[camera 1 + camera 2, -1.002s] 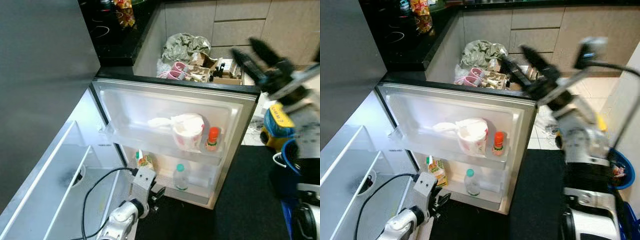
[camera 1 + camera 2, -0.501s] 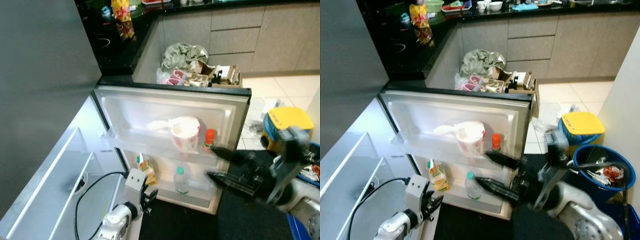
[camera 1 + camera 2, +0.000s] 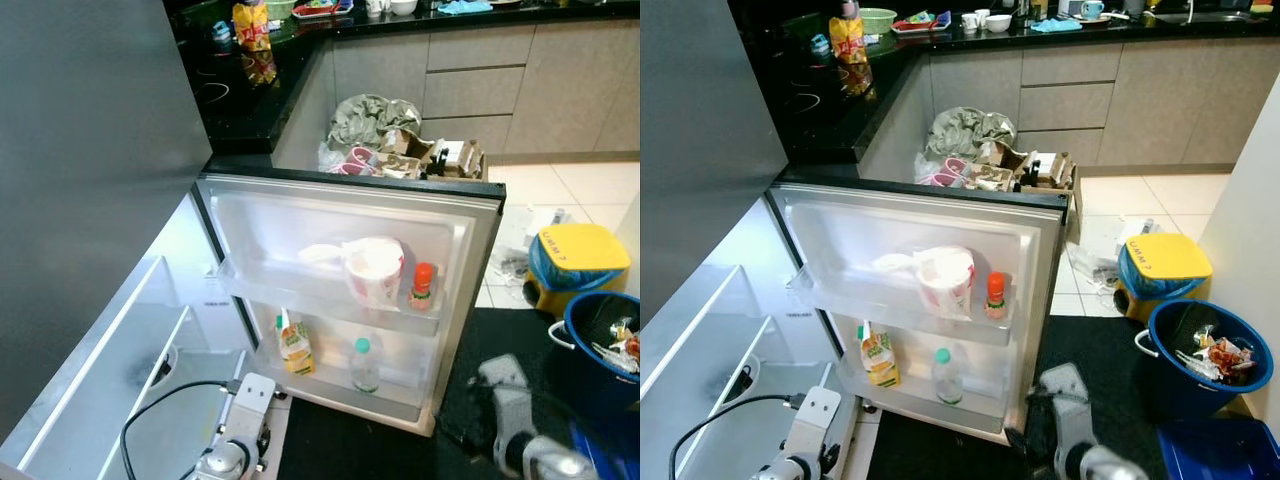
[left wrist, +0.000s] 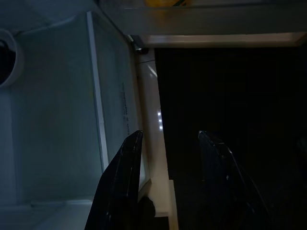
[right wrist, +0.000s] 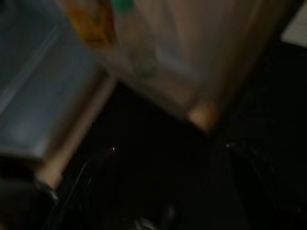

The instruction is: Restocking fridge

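Your left gripper hangs low over the dark floor, fingers spread, empty. Right gripper: blurred, can't tell its state. Fridge door stands open; juice carton and water bottle in the lower shelf, white tub and red-capped sauce bottle above. Labels unreadable.

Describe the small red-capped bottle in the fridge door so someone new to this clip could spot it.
Find the open fridge door. On its upper shelf, the small bottle stands upright at the end nearest the door's free edge, beside a large white tub. Its red cap and orange body set it apart from the clear, green-capped bottle on the shelf below.
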{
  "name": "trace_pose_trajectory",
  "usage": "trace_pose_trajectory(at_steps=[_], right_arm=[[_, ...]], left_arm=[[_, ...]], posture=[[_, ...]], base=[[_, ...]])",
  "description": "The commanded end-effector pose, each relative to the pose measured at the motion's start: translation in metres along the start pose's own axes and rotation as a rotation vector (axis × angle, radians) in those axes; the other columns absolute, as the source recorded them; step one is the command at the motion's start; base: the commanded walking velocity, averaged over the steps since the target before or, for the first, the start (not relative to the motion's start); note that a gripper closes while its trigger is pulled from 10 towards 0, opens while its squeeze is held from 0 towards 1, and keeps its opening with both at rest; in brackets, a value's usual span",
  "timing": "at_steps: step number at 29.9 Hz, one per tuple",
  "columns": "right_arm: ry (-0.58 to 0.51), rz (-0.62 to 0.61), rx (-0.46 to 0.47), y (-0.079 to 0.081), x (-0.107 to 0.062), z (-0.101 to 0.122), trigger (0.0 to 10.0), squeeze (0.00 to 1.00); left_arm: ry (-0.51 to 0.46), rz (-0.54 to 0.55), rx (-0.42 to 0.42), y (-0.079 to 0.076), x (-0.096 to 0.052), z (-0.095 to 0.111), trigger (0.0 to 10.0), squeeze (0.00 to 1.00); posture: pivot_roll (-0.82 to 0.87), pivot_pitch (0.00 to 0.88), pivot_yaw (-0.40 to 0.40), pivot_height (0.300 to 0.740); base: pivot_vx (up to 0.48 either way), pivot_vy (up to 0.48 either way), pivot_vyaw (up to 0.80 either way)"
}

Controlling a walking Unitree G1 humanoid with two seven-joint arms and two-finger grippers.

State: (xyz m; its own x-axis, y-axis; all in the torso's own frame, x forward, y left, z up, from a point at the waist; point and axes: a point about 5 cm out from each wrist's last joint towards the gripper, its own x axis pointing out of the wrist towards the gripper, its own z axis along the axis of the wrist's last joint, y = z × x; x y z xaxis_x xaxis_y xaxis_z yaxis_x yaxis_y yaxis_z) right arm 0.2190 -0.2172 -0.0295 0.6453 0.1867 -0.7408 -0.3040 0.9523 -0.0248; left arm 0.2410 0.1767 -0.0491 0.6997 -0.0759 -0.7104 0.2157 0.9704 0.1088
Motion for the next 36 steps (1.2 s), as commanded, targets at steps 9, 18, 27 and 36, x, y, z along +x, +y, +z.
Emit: trace_pose_trajectory(at_steps=[9, 18, 27, 36], right_arm=[[0.110, -0.194, 0.025, 0.015, 0.005, -0.059, 10.0, 0.00], [0.114, -0.271, 0.103, 0.016, 0.001, -0.076, 10.0, 0.00], [0.147, -0.266, 0.068, 0.023, -0.002, -0.091, 10.0, 0.00], [0.137, -0.252, 0.071, 0.024, -0.001, -0.091, 10.0, 0.00]], left_arm=[[0.044, 0.011, -0.051, -0.006, -0.005, -0.026, 10.0, 0.00], [0.003, -0.068, -0.054, -0.015, -0.005, -0.022, 10.0, 0.00], [0.002, -0.062, -0.044, -0.016, -0.003, -0.017, 10.0, 0.00], [-0.010, -0.066, -0.051, -0.017, -0.003, -0.014, 10.0, 0.00]], posture=[[-0.06, 0.000, -0.005, 0.726], [-0.07, 0.000, 0.030, 0.726], [-0.09, 0.000, 0.042, 0.726], [-0.08, 0.000, 0.037, 0.726]], base=[[0.000, 0.000, 0.00], [0.000, 0.000, 0.00], [0.000, -0.182, 0.00], [0.000, -0.299, 0.00]])
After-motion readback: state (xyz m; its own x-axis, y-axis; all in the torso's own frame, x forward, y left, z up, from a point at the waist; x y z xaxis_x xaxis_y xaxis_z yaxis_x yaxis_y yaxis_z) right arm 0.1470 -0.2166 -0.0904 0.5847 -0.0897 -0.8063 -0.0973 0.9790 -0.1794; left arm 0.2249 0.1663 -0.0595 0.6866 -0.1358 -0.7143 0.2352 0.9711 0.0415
